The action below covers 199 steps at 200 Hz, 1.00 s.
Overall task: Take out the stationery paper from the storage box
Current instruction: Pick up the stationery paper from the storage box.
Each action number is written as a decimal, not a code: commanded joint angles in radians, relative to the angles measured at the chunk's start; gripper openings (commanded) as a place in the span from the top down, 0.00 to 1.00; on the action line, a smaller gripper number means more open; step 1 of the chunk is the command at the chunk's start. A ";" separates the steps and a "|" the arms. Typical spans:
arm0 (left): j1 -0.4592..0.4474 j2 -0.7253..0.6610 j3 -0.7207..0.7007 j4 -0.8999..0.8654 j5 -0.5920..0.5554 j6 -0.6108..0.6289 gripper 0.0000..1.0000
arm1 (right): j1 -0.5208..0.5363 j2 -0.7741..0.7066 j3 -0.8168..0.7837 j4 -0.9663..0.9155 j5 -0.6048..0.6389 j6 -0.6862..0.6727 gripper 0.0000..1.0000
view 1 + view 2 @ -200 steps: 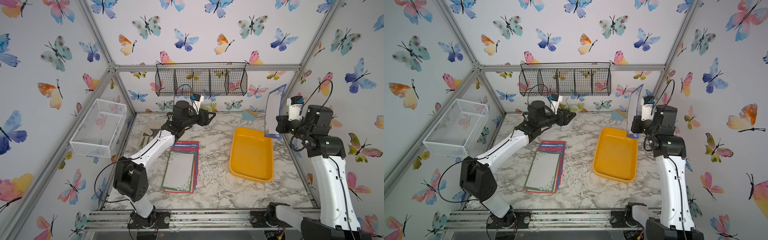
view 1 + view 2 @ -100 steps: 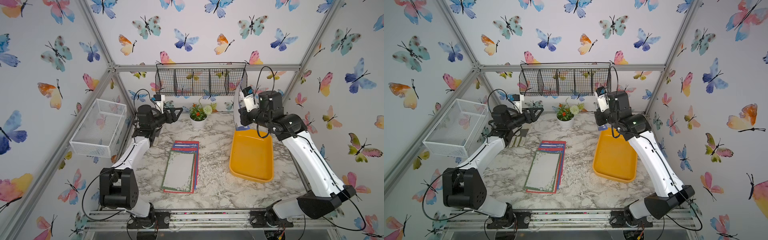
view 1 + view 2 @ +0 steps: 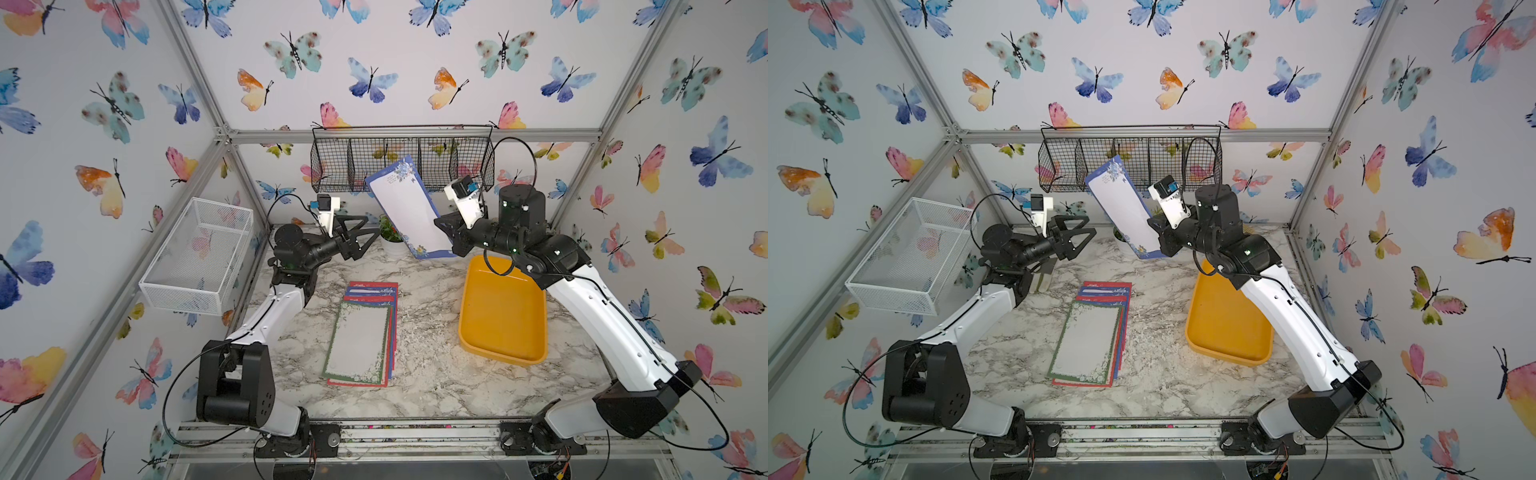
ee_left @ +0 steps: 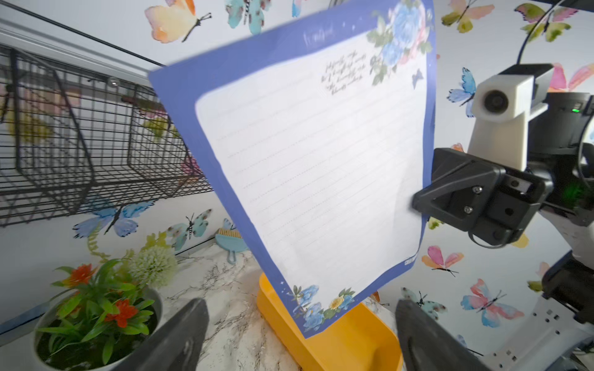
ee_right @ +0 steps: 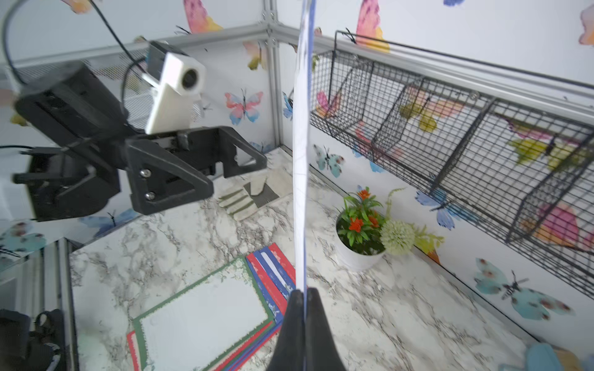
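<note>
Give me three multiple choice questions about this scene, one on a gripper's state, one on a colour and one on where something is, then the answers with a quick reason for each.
1. The left gripper is:
A. shut on a sheet
B. shut on nothing
C. open, holding nothing

2. The top sheet of the stack on the table has a border that is:
A. red
B. green
C. blue

3. The blue-bordered sheet is:
A. lying on the stack
B. in the left gripper
C. pinched in the right gripper, up in the air

Answers:
1 C, its fingers stand wide apart with nothing between them.
2 B, a green floral edge frames the pale centre.
3 C, the right wrist view shows both fingers closed on the sheet's edge, well above the table.
</note>
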 commanded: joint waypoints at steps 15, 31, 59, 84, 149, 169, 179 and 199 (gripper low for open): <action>-0.014 -0.008 -0.022 0.291 0.111 -0.152 0.08 | -0.001 -0.124 -0.130 0.256 -0.179 0.071 0.98; -0.027 -0.010 -0.032 0.371 0.138 -0.192 0.09 | -0.001 -0.145 -0.154 0.282 -0.190 0.096 0.98; -0.037 -0.029 -0.039 0.377 0.133 -0.188 0.10 | -0.001 -0.165 -0.184 0.321 -0.270 0.118 0.98; -0.039 -0.027 -0.030 0.377 0.149 -0.195 0.11 | -0.001 -0.185 -0.221 0.374 -0.323 0.141 0.98; -0.076 -0.113 -0.007 0.393 0.210 -0.236 0.38 | -0.001 -0.165 -0.248 0.375 -0.324 0.176 0.98; -0.076 -0.151 -0.013 0.399 0.191 -0.240 0.49 | -0.002 -0.173 -0.262 0.389 -0.301 0.190 0.98; -0.076 -0.165 -0.017 0.405 0.182 -0.246 0.59 | -0.002 -0.180 -0.275 0.405 -0.288 0.199 0.98; -0.076 -0.175 -0.018 0.431 0.163 -0.275 0.91 | -0.002 -0.195 -0.304 0.450 -0.294 0.226 0.98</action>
